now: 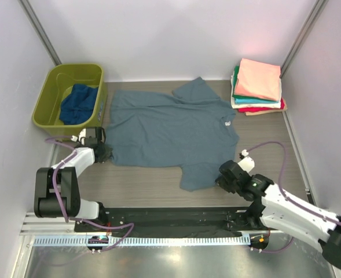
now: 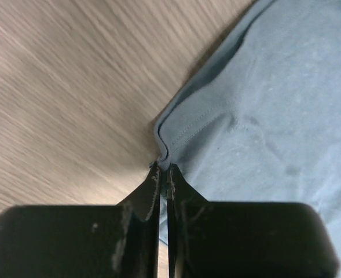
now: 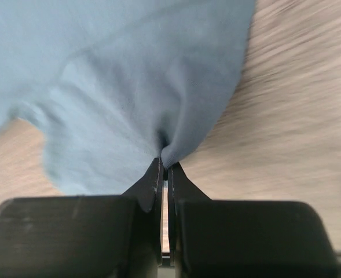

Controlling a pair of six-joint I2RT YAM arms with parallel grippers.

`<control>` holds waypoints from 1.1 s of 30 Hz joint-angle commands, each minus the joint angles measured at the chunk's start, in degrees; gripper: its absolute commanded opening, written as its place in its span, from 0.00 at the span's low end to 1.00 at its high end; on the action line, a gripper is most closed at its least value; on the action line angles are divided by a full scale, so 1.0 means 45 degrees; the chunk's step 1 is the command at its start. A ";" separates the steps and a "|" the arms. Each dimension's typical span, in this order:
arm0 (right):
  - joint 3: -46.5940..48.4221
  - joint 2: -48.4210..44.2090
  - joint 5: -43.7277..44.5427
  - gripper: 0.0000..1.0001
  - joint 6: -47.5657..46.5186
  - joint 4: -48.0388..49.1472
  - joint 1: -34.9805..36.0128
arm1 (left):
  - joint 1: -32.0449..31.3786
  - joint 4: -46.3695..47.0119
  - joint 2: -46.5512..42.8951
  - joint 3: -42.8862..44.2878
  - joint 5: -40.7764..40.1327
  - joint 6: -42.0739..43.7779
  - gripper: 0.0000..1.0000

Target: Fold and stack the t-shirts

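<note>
A dusty grey-blue t-shirt (image 1: pixel 170 132) lies spread flat on the wooden table. My left gripper (image 1: pixel 103 152) is shut on its bottom hem corner (image 2: pixel 165 152) at the shirt's near left. My right gripper (image 1: pixel 221 180) is shut on the edge of its near sleeve (image 3: pixel 176 145). A dark navy blue t-shirt (image 1: pixel 77 104) lies crumpled in the olive-green tub (image 1: pixel 47 98). Folded shirts are stacked at the back right: salmon pink (image 1: pixel 258 79) on top, then teal green (image 1: pixel 236 81), white (image 1: pixel 257 105) and red (image 1: pixel 270 108) edges below.
The tub stands at the back left by the left wall. White walls close in the table on three sides. A black rail (image 1: pixel 176 220) and the arm bases run along the near edge.
</note>
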 commanded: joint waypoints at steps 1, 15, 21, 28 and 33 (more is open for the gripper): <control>0.1297 -0.1937 0.2402 0.01 0.0559 -0.3061 0.0045 | -0.0064 -0.0396 -0.0603 -0.0693 0.0987 -0.0061 0.00; 0.4382 -0.1287 0.4240 0.01 -0.1328 -0.4145 0.0045 | -0.0514 -0.3598 -0.3360 0.1252 0.1846 0.0152 0.00; 0.6591 0.1919 0.3288 0.01 -0.4279 -0.2230 -0.1533 | -0.0514 -0.4791 -0.1974 0.3695 0.1554 0.0212 0.00; 0.9266 0.5258 0.0531 0.01 -0.6723 -0.0254 -0.4953 | -0.0416 -0.5181 0.0661 0.6587 0.1417 0.0056 0.00; 1.1354 0.7741 -0.0112 0.01 -0.7369 0.0019 -0.5734 | -0.0338 -0.5610 0.2557 0.8383 0.0910 0.0036 0.00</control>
